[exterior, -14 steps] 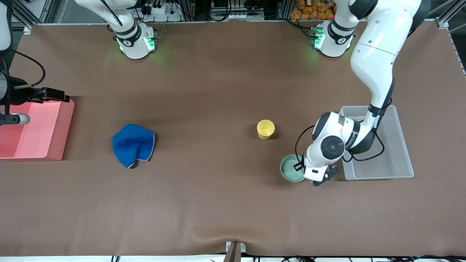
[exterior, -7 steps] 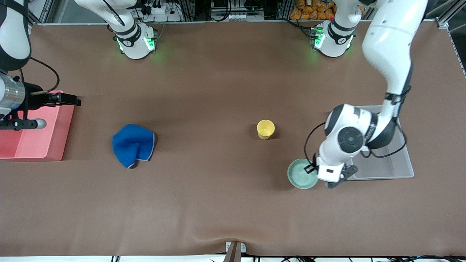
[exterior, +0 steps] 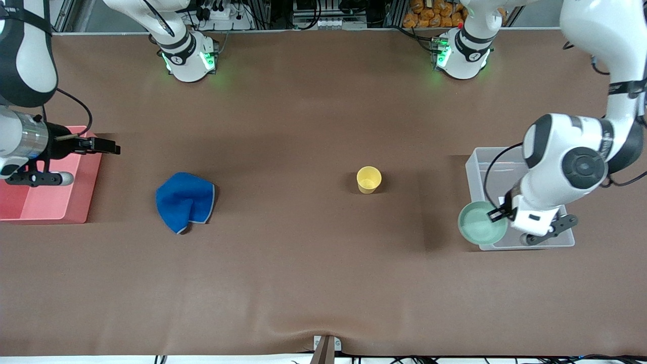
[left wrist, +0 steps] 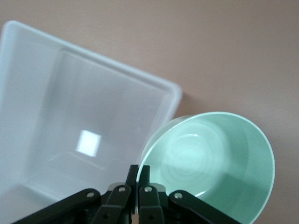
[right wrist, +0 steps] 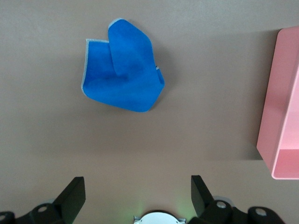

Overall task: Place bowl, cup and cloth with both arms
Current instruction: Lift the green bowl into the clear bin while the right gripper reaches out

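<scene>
The left end effector [exterior: 498, 215] is clamped on the rim of the bowl [exterior: 481, 223], carried above the clear bin's [exterior: 556, 241] corner, while the right end effector [exterior: 103, 147], wide open and empty, hangs beside the pink bin [exterior: 50, 205], nearer the cloth [exterior: 184, 201].

White jointed arms [exterior: 558, 167], black bands, cables, green-lit bases [exterior: 188, 59]

Setting: robotics laboratory. Evidence: two white jointed arms bolted at one edge of a table [exterior: 303, 283] covered in plain brown matting, their bases [exterior: 189, 60] lit green; aluminium framing [exterior: 55, 17], power strips and bundled cables [exterior: 323, 15] ran along that edge. Two plain bins, one pink [exterior: 50, 202] and one clear [exterior: 475, 162], sat at either end. No household furnishings were in view.
</scene>
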Controlling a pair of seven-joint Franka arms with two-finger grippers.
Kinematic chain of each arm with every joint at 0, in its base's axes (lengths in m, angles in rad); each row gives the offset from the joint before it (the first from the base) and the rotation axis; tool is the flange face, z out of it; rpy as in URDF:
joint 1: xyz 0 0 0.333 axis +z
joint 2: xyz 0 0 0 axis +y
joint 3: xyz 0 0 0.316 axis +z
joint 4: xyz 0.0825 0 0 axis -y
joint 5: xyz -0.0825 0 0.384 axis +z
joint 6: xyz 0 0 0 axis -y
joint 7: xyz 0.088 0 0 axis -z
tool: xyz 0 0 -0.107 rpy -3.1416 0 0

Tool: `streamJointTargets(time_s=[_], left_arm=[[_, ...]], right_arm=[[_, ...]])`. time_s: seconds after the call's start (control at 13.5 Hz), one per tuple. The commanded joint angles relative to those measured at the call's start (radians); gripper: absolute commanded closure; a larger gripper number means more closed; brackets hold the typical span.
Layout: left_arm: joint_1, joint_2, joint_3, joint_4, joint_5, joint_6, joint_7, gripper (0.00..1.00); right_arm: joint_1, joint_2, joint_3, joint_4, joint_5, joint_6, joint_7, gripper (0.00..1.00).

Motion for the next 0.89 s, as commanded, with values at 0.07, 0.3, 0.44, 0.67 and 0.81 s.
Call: streamJointTargets(time_s=[0.07, 0.3, 0.44, 0.67, 0.81], left_arm=[[0.108, -0.133, -0.011, -0.168, 0.004, 0.0, 0.238, 1.0], [0.2, -0.158, -0.013, -0.226, 0.001, 0.002, 0.436, 1.0], [0.239, -0.15, -0.013, -0.269, -0.092, 0.017, 0.579, 1.0], [0.242, -0.147, -0.011, -0.36, -0.141, 0.098, 0.633, 1.0], [0.24, -0.141, -0.011, -0.416, -0.141, 0.17, 0.635, 1.0]], right_arm=[[0.0, 0.02, -0.007, -0.033, 0.03, 0.047, 0.023, 0.0], [-0.022, 0.022, -0.006, -0.091, 0.042, 0.107, 0.025, 0.0], [-0.022, 0.022, -0.007, -0.122, 0.042, 0.131, 0.025, 0.0], [-0.019, 0.022, -0.006, -0.142, 0.042, 0.145, 0.025, 0.0], [-0.017, 0.022, -0.007, -0.152, 0.042, 0.155, 0.025, 0.0]])
